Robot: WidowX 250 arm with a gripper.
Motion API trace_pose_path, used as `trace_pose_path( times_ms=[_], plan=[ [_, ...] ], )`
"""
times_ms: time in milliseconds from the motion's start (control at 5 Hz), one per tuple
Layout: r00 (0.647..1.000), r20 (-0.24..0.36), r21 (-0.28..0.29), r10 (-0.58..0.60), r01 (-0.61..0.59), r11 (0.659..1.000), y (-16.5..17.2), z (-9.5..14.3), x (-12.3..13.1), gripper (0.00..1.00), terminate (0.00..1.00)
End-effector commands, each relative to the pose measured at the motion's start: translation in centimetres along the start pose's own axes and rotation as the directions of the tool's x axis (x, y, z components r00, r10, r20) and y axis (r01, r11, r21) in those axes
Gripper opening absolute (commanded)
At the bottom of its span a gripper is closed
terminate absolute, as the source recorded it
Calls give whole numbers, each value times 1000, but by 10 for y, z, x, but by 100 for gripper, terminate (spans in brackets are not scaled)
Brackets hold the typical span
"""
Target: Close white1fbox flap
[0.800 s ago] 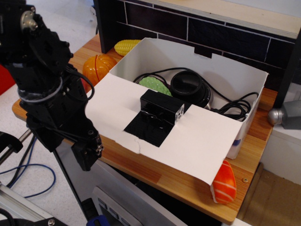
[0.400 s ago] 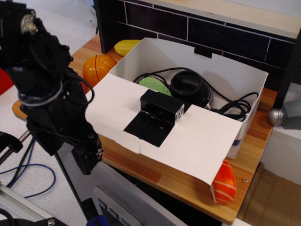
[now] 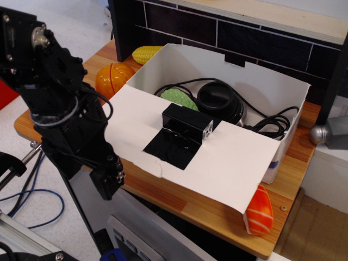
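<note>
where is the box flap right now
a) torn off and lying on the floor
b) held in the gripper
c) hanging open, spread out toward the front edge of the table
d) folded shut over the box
c: the flap lies spread outward from the open white1fbox, and the gripper hangs beside its left edge.

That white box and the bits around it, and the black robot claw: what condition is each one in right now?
white box: open on top, cables and a green item inside.
flap: folded outward, lying over the front edge, not closed.
gripper: pointing down beside the flap's left end, holding nothing; jaw opening unclear.
orange pumpkin: on the table, left of the box.
</note>
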State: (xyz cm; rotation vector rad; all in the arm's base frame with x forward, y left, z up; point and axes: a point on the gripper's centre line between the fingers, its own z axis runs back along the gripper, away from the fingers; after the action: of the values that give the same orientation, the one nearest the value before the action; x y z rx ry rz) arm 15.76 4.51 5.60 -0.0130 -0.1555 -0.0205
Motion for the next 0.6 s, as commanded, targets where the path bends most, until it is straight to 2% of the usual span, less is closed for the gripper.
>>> trace_pose_path(
  times_ms=[0,400],
  plan=[
    [999,34,28,-27,26,999,1,8,17,100,0],
    [997,41,24,-66,65,998,3,18,32,100,0]
  ],
)
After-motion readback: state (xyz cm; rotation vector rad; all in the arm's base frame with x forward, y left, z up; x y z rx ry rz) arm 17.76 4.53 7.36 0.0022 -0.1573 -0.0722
